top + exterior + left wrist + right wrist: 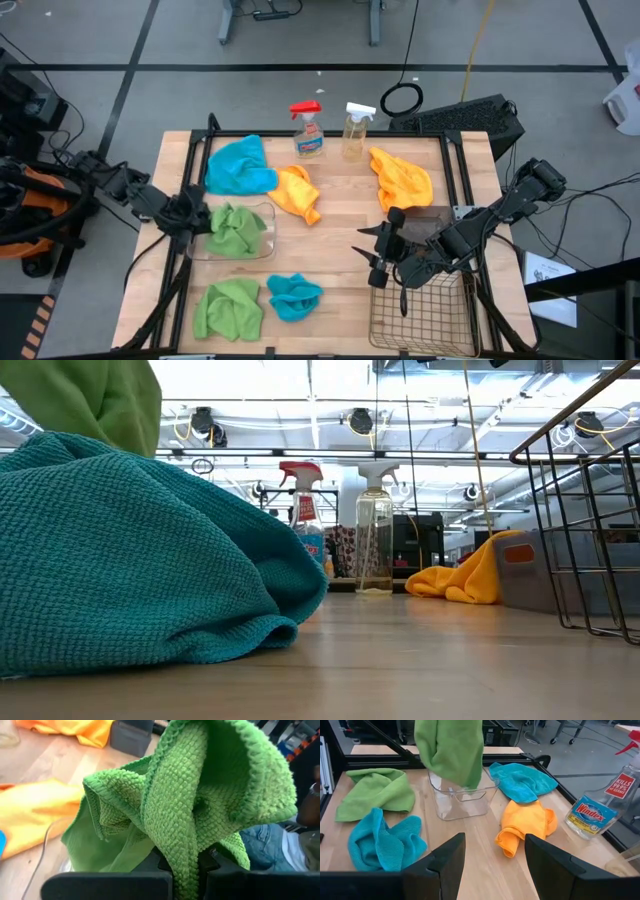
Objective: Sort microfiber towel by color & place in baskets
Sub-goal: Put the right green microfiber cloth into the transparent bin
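Observation:
My left gripper (195,212) is shut on a bright green towel (451,750) that hangs over the clear tub (462,802) at the table's left. My right gripper (492,865) is open and empty at mid-table (385,255), beside the dark grey bin (432,222) and the wire-mesh basket (420,315). A second green towel (228,308) and a turquoise towel (295,296) lie on the table at the near left. Another turquoise towel (240,165) and two orange-yellow towels (297,192) (402,178) lie farther back. My left gripper pinches a bunched fold of the green towel (184,852) between its two fingers, several layers thick. The towel hangs slack below the gripper, and its lower end (462,782) reaches the open top of the clear tub.
Two spray bottles (308,130) (357,132) stand at the table's far edge. Black frame rails run along the table's left and right sides. Bare wood shows at mid-table between the tub and the wire basket.

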Robot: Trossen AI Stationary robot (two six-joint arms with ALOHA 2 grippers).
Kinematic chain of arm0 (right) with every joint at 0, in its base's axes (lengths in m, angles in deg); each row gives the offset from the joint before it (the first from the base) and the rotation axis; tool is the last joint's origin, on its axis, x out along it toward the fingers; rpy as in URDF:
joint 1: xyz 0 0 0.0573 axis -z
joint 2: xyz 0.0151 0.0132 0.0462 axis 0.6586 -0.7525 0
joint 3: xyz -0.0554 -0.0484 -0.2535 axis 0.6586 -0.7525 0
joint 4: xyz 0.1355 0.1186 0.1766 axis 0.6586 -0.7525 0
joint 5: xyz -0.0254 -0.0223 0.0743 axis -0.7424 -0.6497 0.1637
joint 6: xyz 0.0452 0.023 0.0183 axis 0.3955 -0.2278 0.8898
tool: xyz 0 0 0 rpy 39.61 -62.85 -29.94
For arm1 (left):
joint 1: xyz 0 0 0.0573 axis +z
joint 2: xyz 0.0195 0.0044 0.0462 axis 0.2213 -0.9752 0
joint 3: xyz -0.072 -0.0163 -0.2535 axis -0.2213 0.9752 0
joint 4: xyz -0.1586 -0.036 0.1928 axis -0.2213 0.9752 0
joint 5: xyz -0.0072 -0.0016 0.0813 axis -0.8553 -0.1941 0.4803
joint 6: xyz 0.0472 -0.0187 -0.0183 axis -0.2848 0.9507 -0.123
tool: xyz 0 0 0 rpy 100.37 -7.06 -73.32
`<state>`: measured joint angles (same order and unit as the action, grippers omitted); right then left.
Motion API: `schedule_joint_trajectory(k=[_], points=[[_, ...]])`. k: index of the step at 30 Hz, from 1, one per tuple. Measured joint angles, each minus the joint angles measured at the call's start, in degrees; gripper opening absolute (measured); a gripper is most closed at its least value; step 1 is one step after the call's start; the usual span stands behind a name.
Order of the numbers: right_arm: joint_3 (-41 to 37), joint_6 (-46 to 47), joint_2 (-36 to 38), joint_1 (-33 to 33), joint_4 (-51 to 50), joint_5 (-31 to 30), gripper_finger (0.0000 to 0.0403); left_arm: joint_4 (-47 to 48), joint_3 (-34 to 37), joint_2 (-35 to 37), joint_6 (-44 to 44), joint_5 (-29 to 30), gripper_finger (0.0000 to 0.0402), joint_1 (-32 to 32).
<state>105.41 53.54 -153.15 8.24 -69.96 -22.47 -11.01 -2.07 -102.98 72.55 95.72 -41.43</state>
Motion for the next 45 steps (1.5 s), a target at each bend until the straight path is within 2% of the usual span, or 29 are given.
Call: schedule_joint_trajectory(k=[12,21,26,32,39,45], points=[[0.00,0.38,-0.01,-0.04,0.02,0.07,0.0196,-0.05,0.00,-8.12,3.85,0.19,0.0018,0.00],[0.00,-1.27,-3.12,-0.05,0.01,0.20,0.0196,-0.36,0.00,-10.53,5.82,-0.03,0.0018,0.00],[0.00,-1.27,-4.69,-0.06,0.04,0.20,0.0196,3.14,-2.57,-10.06,6.93,-0.65,0.0018,0.00],[0.00,-3.67,-4.81,-0.04,1.48,-0.04,0.0196,11.90,-5.46,-9.98,6.70,-0.12,0.0018,1.00],[-0.02,-7.94,-4.81,-0.02,6.01,-0.11,0.0196,15.19,-5.46,-12.53,2.18,1.21,0.0018,4.00],[-0.02,-8.58,-4.81,0.59,6.31,-0.11,0.0196,15.01,-5.44,-18.46,-8.23,1.30,0.0018,5.02]])
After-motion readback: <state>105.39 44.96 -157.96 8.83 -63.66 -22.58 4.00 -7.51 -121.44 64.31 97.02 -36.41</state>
